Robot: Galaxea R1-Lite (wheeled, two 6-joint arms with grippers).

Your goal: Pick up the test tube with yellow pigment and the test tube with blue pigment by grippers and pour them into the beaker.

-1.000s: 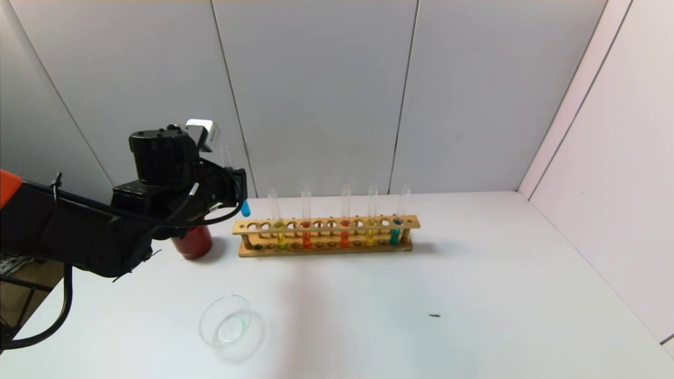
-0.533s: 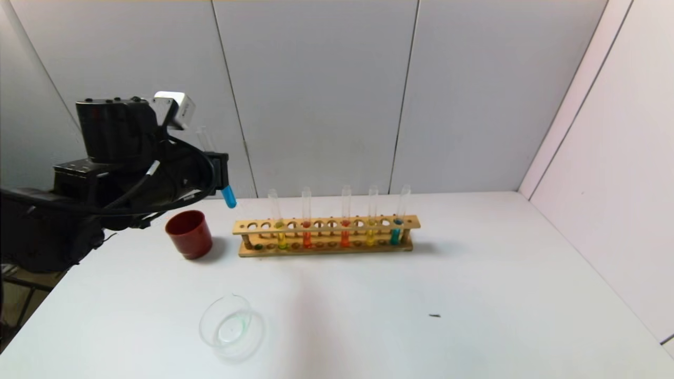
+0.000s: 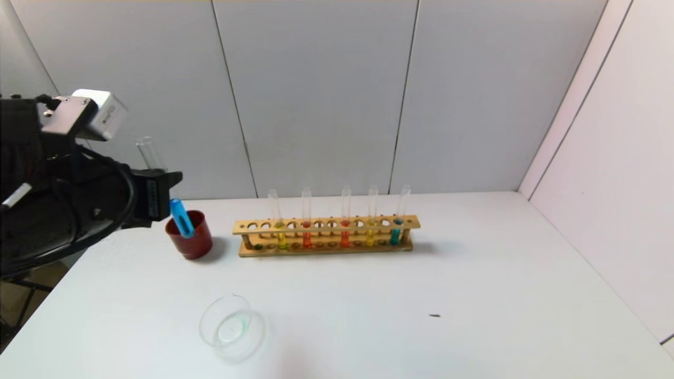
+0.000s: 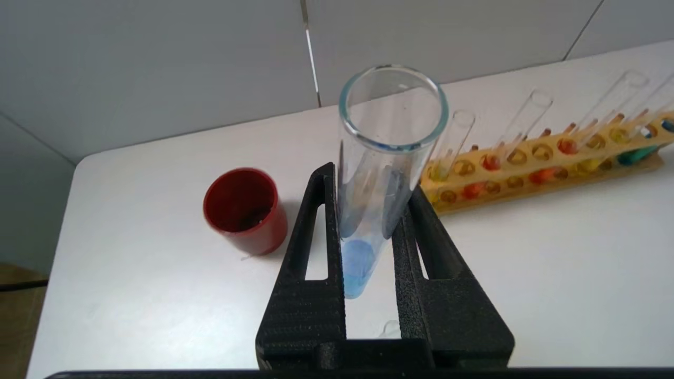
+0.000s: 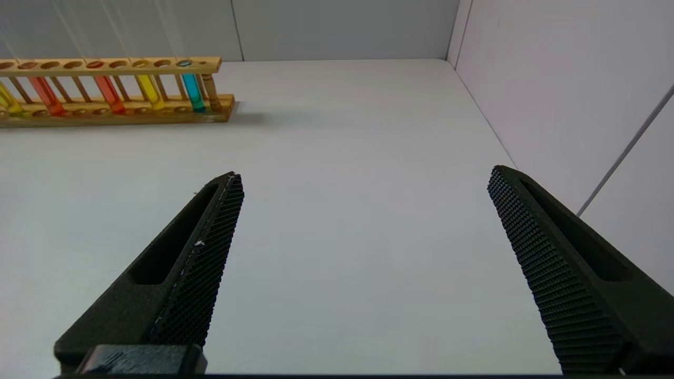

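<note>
Head view, read from 9 o'clock to 3 o'clock: the left claw hangs above the table at the far left, clamped shut on the test tube with blue pigment. The tube is tilted, mouth up, its blue end seen over the dark red cup.

Hazard 1: smooth glass in a two-point grip. A fast swing or sudden stop can let the tube slide or rotate between the fingers.

Hazard 2: the tube is already off vertical. More tilt in transit spills pigment before it reaches the beaker, which stands at 6 o'clock from the cup, well apart from the claw.

Hazard 3: the cup lies close to the tube in this view. Pouring here puts pigment in the wrong vessel.

At 3 o'clock from the cup stands the wooden rack. The test tube with yellow pigment is in it, second from its left end. A low sweep can strike the upright tubes.

Right wrist view: the right claw is spread wide, holds nothing, and hovers over bare table.
</note>
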